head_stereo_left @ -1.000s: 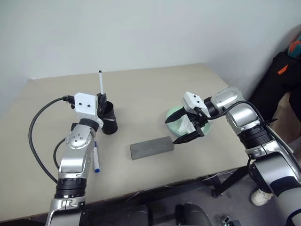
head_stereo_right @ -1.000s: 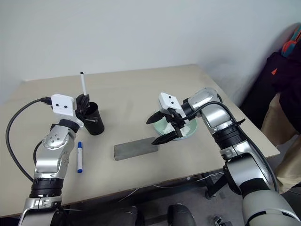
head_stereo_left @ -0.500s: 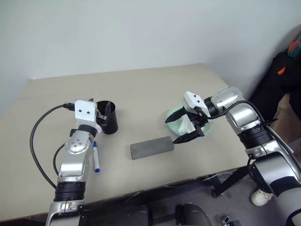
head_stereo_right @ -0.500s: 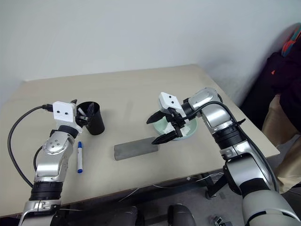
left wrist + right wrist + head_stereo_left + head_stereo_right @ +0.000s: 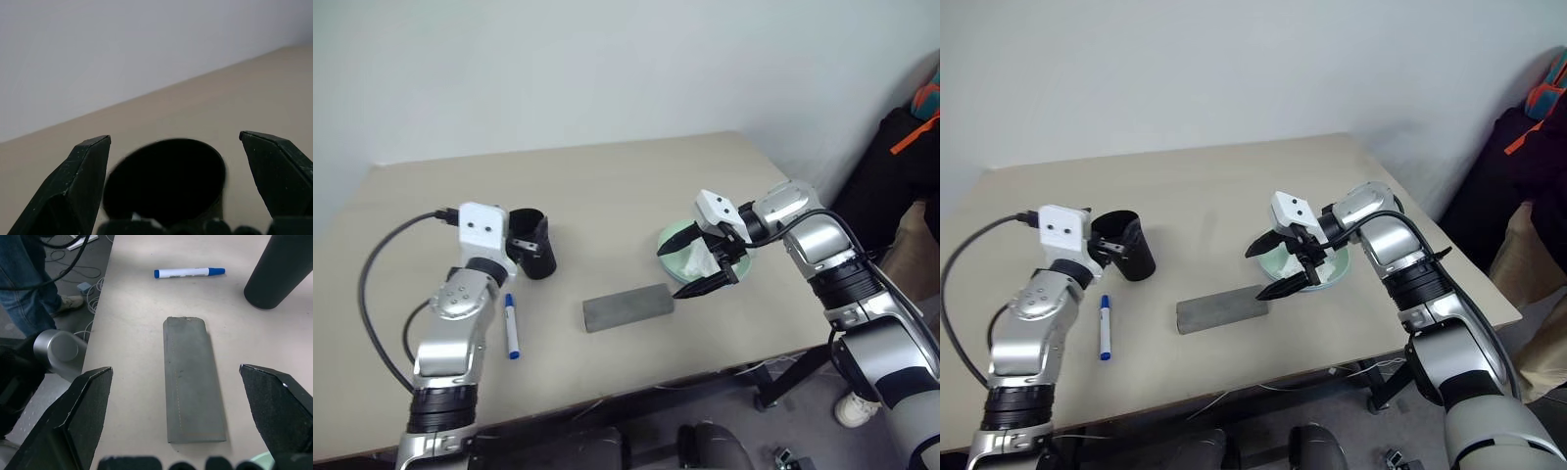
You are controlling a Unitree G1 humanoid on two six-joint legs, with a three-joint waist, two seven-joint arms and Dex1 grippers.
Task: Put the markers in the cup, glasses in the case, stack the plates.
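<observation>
Cup [image 5: 1126,257], matte black and tapered, stands upright beside blue-capped marker [image 5: 1105,327].

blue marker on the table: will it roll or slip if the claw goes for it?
The blue marker is a slim round barrel lying flat on the bare table, so a nudge across its length would probably set it rolling. Its smooth white body looks rigid and light, and could slip between the fingers. Gripping mid-barrel seems safest.

Count: 1 marker [image 5: 511,327] on table; 1 cup [image 5: 532,252]; 1 case [image 5: 627,307]; 1 mint plate [image 5: 677,238]; 1 tissue [image 5: 702,262].
</observation>
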